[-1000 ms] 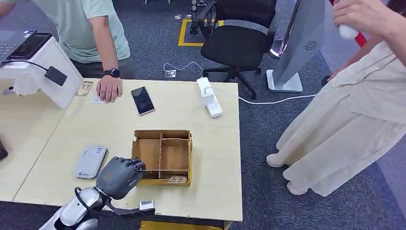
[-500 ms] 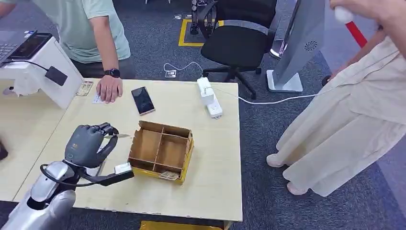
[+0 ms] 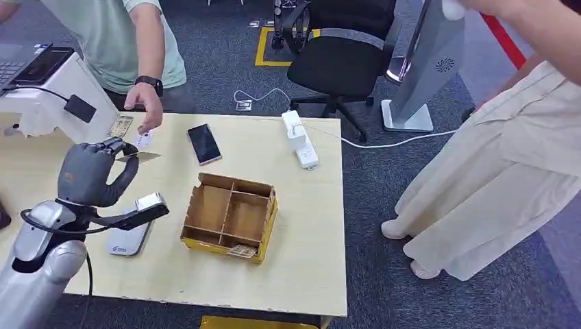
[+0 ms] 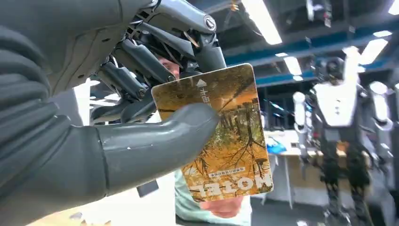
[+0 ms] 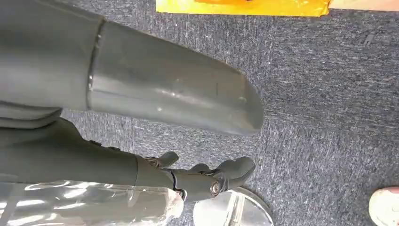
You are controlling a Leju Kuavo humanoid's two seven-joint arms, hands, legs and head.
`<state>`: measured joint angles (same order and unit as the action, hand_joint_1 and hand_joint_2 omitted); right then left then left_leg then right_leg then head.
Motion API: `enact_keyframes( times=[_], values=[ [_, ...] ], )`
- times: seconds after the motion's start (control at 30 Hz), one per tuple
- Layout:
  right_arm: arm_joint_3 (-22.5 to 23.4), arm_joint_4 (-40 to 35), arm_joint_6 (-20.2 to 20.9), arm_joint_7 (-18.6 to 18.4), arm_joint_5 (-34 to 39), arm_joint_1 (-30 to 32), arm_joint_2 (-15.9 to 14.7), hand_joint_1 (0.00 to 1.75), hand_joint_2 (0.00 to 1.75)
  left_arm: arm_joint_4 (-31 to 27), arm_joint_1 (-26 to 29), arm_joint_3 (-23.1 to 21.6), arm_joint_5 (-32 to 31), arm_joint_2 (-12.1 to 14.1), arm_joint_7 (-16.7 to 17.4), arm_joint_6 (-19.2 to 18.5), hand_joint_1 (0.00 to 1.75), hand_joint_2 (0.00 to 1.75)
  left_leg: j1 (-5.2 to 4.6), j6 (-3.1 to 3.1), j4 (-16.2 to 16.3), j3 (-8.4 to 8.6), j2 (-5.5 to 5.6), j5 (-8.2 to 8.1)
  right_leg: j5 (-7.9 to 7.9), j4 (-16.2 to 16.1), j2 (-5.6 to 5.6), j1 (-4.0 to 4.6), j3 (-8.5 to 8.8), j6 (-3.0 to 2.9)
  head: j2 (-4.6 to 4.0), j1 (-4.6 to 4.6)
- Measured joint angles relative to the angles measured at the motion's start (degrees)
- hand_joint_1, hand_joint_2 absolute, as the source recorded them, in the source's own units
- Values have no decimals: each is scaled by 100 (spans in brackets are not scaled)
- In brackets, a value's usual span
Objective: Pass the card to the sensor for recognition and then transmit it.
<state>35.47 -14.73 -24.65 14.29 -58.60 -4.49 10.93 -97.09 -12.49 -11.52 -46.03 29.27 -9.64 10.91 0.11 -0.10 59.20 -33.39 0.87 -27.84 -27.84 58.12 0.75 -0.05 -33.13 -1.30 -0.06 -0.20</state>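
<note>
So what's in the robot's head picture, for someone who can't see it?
The robot's left hand holds a card above a wooden table, near a person's hand. A cardboard box, phone and grey card reader lie there.

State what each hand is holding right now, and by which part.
The left hand pinches the hotel card between thumb and fingers, on the card's end opposite the HOTEL lettering. The right hand hangs above the carpet, holding nothing, fingers loosely apart.

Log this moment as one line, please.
left hand: holds orange hotel card raised | grey card reader: on table | right hand: hanging, empty
</note>
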Motion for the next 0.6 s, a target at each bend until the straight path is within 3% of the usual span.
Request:
enact_keyframes(
  times=[0.27, 0.47, 0.6],
  values=[
    [-44, 17, -15, 26, -4, 51, -4, 0, 0, 111, -217, 146, 79, -136, 20, 112, 175, 175, 0, 0, 0, 0, -1, 0, 0, 0, 2, 0, 0, 0, 2, 0],
    [-83, 33, -92, 33, -2, 63, -4, 0, 0, 431, -475, 238, -24, -477, 245, 709, 175, 175, -1, 0, 1, 0, 0, 0, 1, 0, 0, 0, 0, 0, 2, -2],
    [-103, 48, -352, -22, 6, 70, 61, 0, 0, 818, -694, 262, -177, -842, 306, 1325, 175, 175, -1, 1, 2, 0, 0, 1, 4, 0, 0, -1, 0, -4, 0, -4]
  ],
)
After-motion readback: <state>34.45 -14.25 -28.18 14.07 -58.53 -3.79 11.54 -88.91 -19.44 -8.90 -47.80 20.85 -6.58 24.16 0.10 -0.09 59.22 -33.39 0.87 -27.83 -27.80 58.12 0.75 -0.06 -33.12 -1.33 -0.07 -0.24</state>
